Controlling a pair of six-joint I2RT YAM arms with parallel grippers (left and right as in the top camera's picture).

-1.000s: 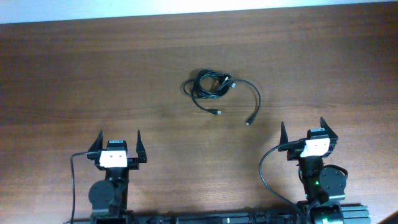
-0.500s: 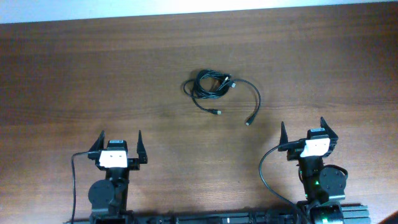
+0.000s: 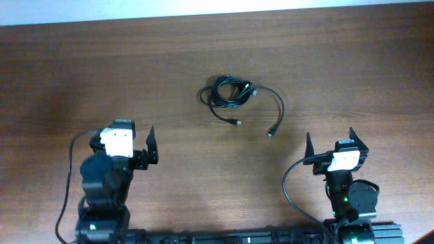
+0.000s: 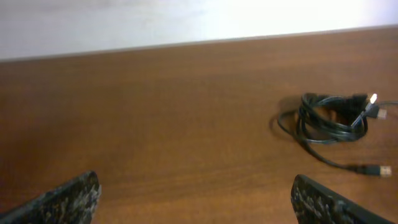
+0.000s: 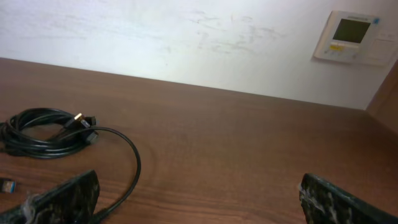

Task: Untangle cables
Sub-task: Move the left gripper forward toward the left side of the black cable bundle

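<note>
The cables point(image 3: 230, 93) lie in a small black coil on the brown table, at the middle far side. One loose end curves right and down to a plug point(image 3: 271, 132); a shorter end with a plug point(image 3: 237, 123) lies below the coil. My left gripper point(image 3: 129, 139) is open and empty, well to the left of and nearer than the coil. My right gripper point(image 3: 332, 140) is open and empty, to the right of and nearer than it. The coil shows at the right of the left wrist view point(image 4: 333, 118) and at the left of the right wrist view point(image 5: 50, 134).
The table's far edge point(image 3: 217, 15) meets a white wall. A wall control panel point(image 5: 351, 34) hangs at the upper right of the right wrist view. A thick black arm wire point(image 3: 290, 183) loops beside the right arm's base.
My left arm has lifted and swung forward and slightly left, its gripper still open. The right arm and the cables have not moved.
</note>
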